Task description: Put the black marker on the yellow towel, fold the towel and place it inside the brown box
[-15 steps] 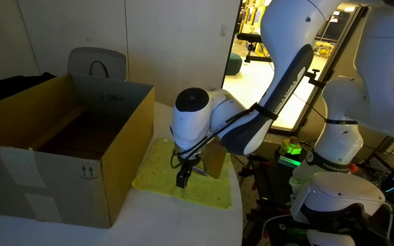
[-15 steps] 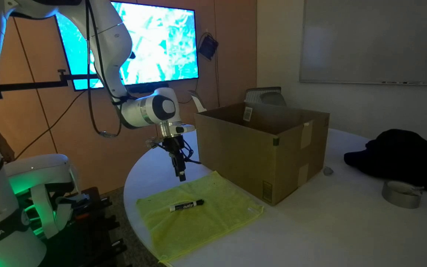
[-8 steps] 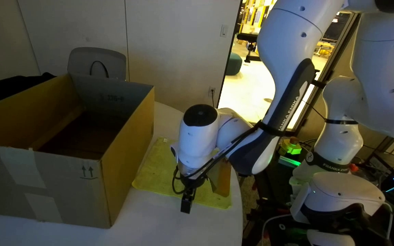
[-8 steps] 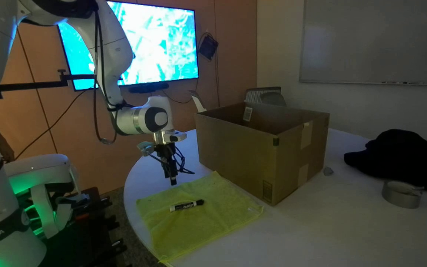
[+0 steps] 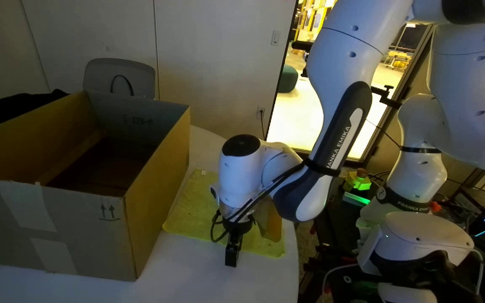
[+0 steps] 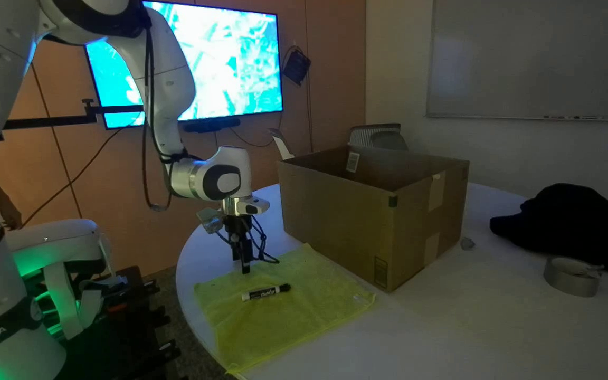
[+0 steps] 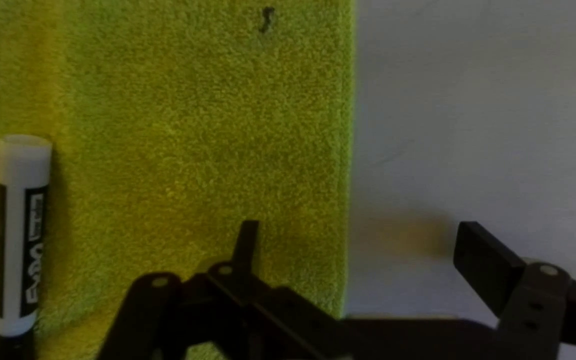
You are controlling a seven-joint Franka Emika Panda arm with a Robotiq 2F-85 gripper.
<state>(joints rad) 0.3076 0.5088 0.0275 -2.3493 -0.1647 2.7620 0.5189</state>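
Note:
The black marker (image 6: pixel 266 292) lies flat on the yellow towel (image 6: pixel 293 327), which is spread out beside the brown box (image 6: pixel 335 221). In the wrist view the marker (image 7: pixel 20 235) is at the far left, well outside the jaws. My gripper (image 7: pixel 358 235) stands open above the towel's edge. One finger hangs over the towel (image 7: pixel 193 125) and the other over the white table, with nothing between them. In an exterior view the gripper (image 5: pixel 231 261) points down at that edge, and the arm hides the marker there. The box (image 5: pixel 158 198) is open at the top.
The carton's tall wall rises close to the towel's far side. A round table edge (image 5: pixel 296 252) runs near the towel. A roll of tape (image 6: pixel 572 277) and a black cloth heap (image 6: pixel 573 227) sit beyond the box. A grey chair (image 5: pixel 118 75) stands behind.
My gripper has travelled from over the towel to its border and come down lower. It stays open throughout. Marker, towel and box have kept their places.

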